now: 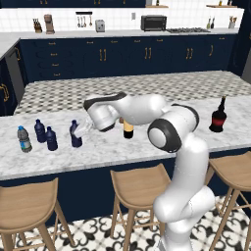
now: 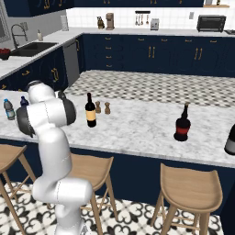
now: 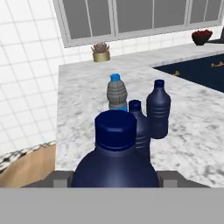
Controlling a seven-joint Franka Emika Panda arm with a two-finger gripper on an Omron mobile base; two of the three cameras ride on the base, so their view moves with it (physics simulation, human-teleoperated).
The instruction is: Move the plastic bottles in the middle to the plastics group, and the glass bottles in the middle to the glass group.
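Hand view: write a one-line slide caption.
Gripper around a navy plastic bottle, facing two more navy bottles and the clear water bottle.

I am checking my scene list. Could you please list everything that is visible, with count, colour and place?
navy plastic bottles: three, dark blue; two stand near the counter's left end, one is at the gripper
water bottle: one, clear with blue cap, leftmost on the counter
wine bottle: one, dark with tan label, mid-counter
shakers: two, brown, behind the wine bottle
red-labelled bottle: one, dark, on the counter's right part
counter: one, white marble
stools: several, wooden, in front of the counter
toaster oven: one, dark, on the back counter
arm: one, white
gripper: one; its fingers sit at either side of the third navy bottle, contact unclear
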